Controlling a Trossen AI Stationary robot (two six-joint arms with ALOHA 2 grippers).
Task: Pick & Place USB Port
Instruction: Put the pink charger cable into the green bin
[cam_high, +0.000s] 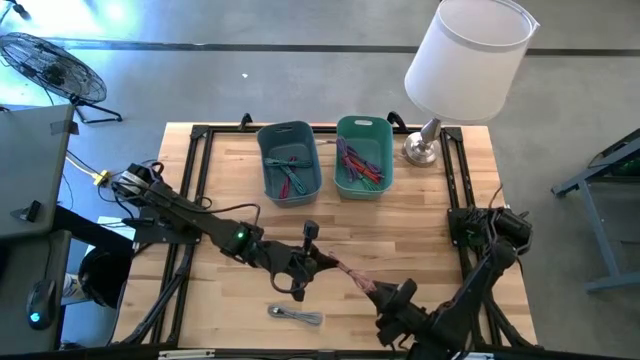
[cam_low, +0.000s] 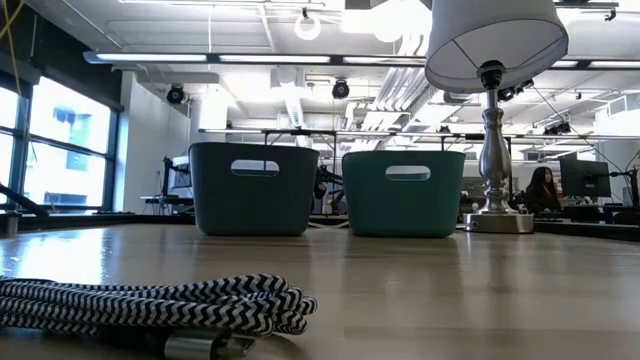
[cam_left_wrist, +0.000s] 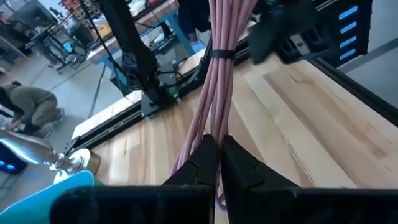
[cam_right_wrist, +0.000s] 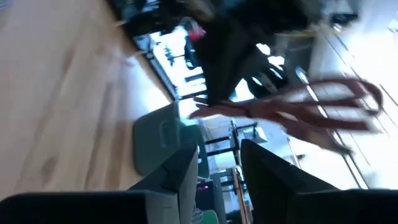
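Note:
A pink cable bundle (cam_high: 352, 277), tied by a black band (cam_left_wrist: 222, 53), is lifted over the table's near middle. My left gripper (cam_high: 316, 262) is shut on its left end. My right gripper (cam_high: 396, 300) stands at the bundle's other end, near the front edge. Its fingers (cam_right_wrist: 186, 171) are open with nothing between them, and the bundle (cam_right_wrist: 298, 109) shows beyond them. A black-and-white braided cable (cam_high: 297, 316) lies coiled on the table near the front edge, close in the low view (cam_low: 150, 305). My left gripper pinches several strands of the pink bundle near its end (cam_left_wrist: 213, 127) between its two fingers (cam_left_wrist: 202, 155). The fingers lie along the bundle, slanting slightly down from the table's left. The bundle runs straight out ahead of them, clear of the table.
A grey-blue bin (cam_high: 290, 160) and a teal bin (cam_high: 364, 155), both holding cables, stand side by side at the table's far edge. A lamp with a white shade (cam_high: 468, 60) stands at the far right corner. Black rails (cam_high: 190, 190) frame the table's sides.

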